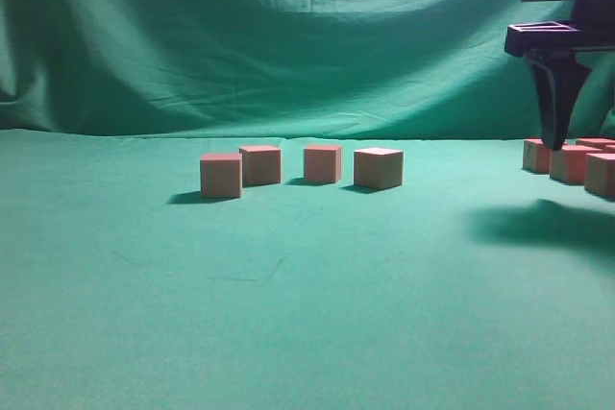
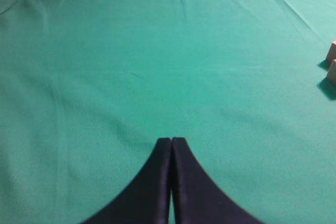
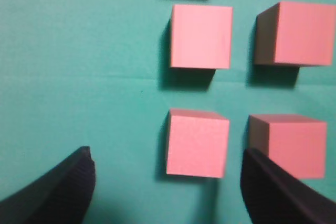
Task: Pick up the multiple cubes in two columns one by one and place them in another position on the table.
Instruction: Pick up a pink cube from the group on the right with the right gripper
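Black right gripper (image 3: 165, 182): pointed straight down over grouped cubes (image 3: 197, 142), jaws spread wide, empty. Left gripper (image 2: 171, 142): fingers pressed together above bare table (image 2: 105, 77), empty.

Bare table (image 1: 288, 314) fills the lower frame. Four cubes (image 1: 302, 167) block mid-frame. More cubes (image 3: 199, 93) crowd the right edge, narrow gaps between.

Studio-like setup: draped green backdrop (image 1: 288, 36)
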Motion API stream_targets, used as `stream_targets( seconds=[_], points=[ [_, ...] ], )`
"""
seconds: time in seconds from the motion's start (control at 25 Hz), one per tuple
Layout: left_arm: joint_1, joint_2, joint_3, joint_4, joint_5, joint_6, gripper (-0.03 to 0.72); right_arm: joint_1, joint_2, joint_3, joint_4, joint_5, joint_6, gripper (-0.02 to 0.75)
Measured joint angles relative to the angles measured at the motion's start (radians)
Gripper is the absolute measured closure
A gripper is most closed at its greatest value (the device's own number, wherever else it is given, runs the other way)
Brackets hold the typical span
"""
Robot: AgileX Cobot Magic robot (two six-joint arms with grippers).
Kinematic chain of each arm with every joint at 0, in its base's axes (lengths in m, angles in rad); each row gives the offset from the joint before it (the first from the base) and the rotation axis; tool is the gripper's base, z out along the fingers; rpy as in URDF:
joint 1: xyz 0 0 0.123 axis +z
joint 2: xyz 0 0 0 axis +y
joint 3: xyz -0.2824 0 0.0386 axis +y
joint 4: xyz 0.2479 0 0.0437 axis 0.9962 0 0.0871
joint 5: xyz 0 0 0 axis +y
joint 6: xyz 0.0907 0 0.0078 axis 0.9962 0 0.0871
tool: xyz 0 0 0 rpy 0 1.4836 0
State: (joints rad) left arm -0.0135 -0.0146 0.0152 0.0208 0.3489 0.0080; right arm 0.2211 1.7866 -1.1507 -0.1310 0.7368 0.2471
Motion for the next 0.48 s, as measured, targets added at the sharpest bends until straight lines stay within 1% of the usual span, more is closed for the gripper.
stream_targets(
  seconds=[0.2,0.48],
  points=[
    [0.0,0.0,0.0,0.0,0.0,0.0,0.688,0.0,0.0,0.0,-0.004,-0.045,0.0,0.16],
    [0.0,0.0,0.0,0.0,0.0,0.0,0.688,-0.002,0.002,0.0,-0.006,-0.07,0.0,0.16]
  ],
)
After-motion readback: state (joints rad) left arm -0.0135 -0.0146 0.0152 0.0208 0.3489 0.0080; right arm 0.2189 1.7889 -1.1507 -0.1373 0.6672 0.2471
